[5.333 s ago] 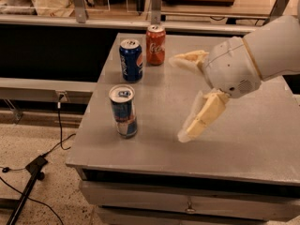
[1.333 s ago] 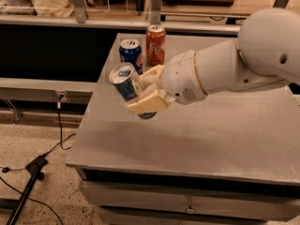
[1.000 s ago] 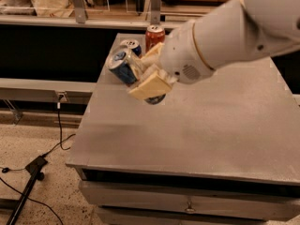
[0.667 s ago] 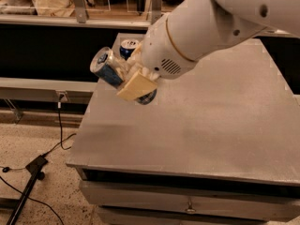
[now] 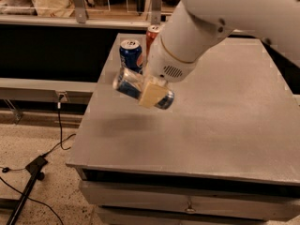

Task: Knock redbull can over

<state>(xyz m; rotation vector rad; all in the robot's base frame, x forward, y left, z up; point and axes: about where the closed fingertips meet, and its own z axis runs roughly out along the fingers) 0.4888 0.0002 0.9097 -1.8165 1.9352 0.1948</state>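
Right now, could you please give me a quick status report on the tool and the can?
Tool shut on redbull can, over table left side. Can tipped nearly flat, seemingly off the surface. Pepsi can, Coca-Cola can close behind.

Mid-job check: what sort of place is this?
Likely a lab or test workshop: a bare grey table, and a loose cable on a speckled floor. The gripper holds the redbull can tilted over the table.
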